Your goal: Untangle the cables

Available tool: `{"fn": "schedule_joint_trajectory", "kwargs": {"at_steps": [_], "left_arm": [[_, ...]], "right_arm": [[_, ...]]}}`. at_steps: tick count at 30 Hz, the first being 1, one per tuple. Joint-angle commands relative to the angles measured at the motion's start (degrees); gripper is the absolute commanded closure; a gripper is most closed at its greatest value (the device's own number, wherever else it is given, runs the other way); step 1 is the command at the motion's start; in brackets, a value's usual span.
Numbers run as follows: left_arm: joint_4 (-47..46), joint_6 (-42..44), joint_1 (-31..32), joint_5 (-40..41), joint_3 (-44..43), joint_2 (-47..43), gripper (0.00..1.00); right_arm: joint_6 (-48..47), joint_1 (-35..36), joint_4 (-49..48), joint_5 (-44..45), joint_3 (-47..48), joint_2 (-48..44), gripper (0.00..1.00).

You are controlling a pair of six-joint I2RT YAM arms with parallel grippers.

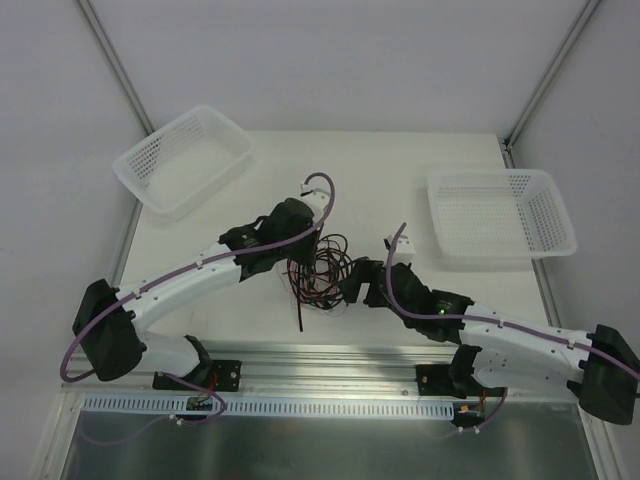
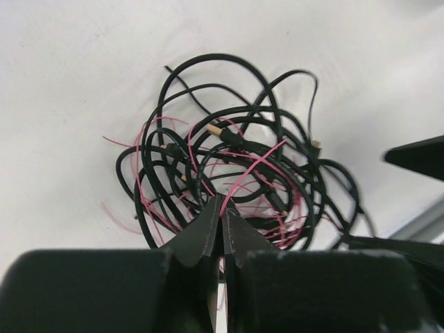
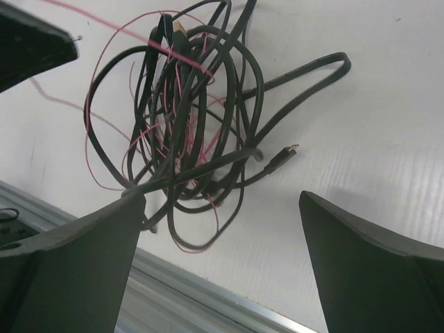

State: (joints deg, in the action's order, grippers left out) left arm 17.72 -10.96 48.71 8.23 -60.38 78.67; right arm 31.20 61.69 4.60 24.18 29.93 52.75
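So the two arms are sitting closest to the camera, the left arm and right arm both reaching in over the white table toward the middle. Two white mesh baskets are lying further back, one basket at the far left corner and the other basket on the right, both well apart from the mess. The cables are lying in one roundish black-and-red tangle between the two wrists, with one straight black tail pointing at the near edge. The left gripper is pressing its jaws fully together right at the tangle's edge; can't tell if a strand is pinched. The right gripper is hanging over the pile with jaws spread wide, holding nothing. A gold-tipped plug is poking out sideways.
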Motion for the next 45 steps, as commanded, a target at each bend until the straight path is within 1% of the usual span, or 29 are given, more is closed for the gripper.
{"fn": "schedule_joint_trajectory", "kwargs": {"at_steps": [1, 2, 4, 6, 7, 9, 10, 12, 13, 15, 16, 17, 18, 19, 20, 23, 24, 28, 33, 35, 38, 40, 43, 44, 45], "left_arm": [[0.7, -9.5, 0.1, -2.0, 0.5, -6.3, 1.0], [1.0, -10.0, 0.1, -2.3, 0.5, -6.9, 1.0], [1.3, -11.2, 0.1, -2.6, 0.4, -9.0, 1.0], [1.4, -12.1, 0.1, -2.2, -0.1, -10.3, 1.0], [1.5, -12.4, 0.0, -1.3, -0.3, -11.4, 1.0], [1.9, -12.7, -0.1, -0.5, -1.7, -12.5, 1.0], [2.0, -12.6, -0.4, -0.2, -2.3, -13.4, 1.0], [2.1, -12.2, -0.9, 0.3, -4.2, -14.3, 1.0], [2.1, -12.1, -1.2, 0.4, -4.9, -15.1, 1.0], [2.6, -11.8, -3.1, 0.8, -7.1, -16.1, 1.0], [2.7, -11.7, -4.0, 0.8, -7.8, -17.1, 1.0], [2.8, -11.5, -5.6, 0.7, -9.2, -17.6, 1.0], [3.1, -10.9, -6.7, 0.8, -9.8, -18.0, 1.0], [3.3, -10.7, -7.7, 0.8, -10.5, -19.0, 1.0], [3.7, -10.7, -9.8, 0.7, -11.5, -19.3, 1.0], [5.6, -10.6, -12.7, 1.3, -12.2, -21.1, 1.0], [6.1, -10.7, -13.7, 3.0, -12.0, -22.2, 1.0], [8.5, -11.4, -14.6, 8.0, -9.1, -25.4, 1.0], [13.0, -14.3, -15.7, 14.5, -3.0, -28.7, 1.0], [15.1, -15.0, -17.1, 18.0, -0.8, -29.2, 1.0], [18.3, -15.4, -19.4, 20.8, 1.6, -29.7, 1.0], [19.9, -15.4, -20.8, 21.3, 2.3, -29.6, 1.0], [21.0, -15.5, -23.4, 21.6, 3.4, -29.6, 1.0], [21.5, -15.3, -24.3, 22.1, 3.9, -29.5, 1.0], [21.9, -15.3, -25.8, 22.5, 4.2, -29.2, 1.0]], "right_arm": [[7.1, -0.1, -7.3, 3.9, 4.2, 5.5, 0.02], [7.5, -0.1, -8.1, 4.0, 4.5, 8.6, 0.01], [8.3, 0.0, -10.3, 4.0, 5.5, 11.4, 0.02], [8.9, 0.0, -12.3, 4.0, 5.9, 15.7, 0.05], [9.2, -0.1, -12.9, 3.8, 5.9, 17.3, 0.13], [9.8, -0.4, -13.5, 2.8, 6.2, 21.1, 0.2], [9.9, -0.7, -13.4, 2.4, 6.2, 22.1, 0.29], [10.6, -1.4, -12.8, 1.7, 5.8, 23.4, 0.4], [10.6, -1.7, -12.3, 1.7, 5.2, 23.5, 0.59], [10.8, -3.1, -8.2, 3.1, 4.3, 22.4, 0.79], [10.9, -3.5, -5.9, 3.8, 4.2, 20.1, 0.95], [10.6, -4.6, -0.4, 6.1, 4.1, 18.5, 0.99], [9.9, -5.0, 1.9, 7.5, 4.1, 17.0, 0.99], [9.3, -5.4, 3.9, 8.8, 3.9, 13.0, 0.99], [8.7, -6.6, 7.8, 10.9, 3.6, 11.1, 0.99], [5.4, -9.5, 14.7, 12.7, 3.5, 2.1, 0.99], [4.1, -10.2, 16.1, 12.6, 4.0, 0.1, 0.99], [-2.9, -11.8, 22.8, 13.7, 6.7, -8.1, 0.99], [-6.6, -12.5, 31.6, 13.3, 11.9, -12.0, 0.99], [-8.4, -12.4, 33.8, 11.9, 14.7, -13.4, 0.99], [-11.4, -12.4, 34.3, 10.3, 17.8, -15.7, 0.99], [-12.6, -12.4, 35.5, 10.3, 19.5, -15.8, 0.99], [-16.2, -12.5, 37.7, 7.1, 24.7, -15.0, 0.99], [-17.1, -12.5, 37.8, 4.7, 26.0, -15.2, 0.98], [-18.9, -12.5, 37.7, 3.5, 28.1, -15.5, 0.94]]}}
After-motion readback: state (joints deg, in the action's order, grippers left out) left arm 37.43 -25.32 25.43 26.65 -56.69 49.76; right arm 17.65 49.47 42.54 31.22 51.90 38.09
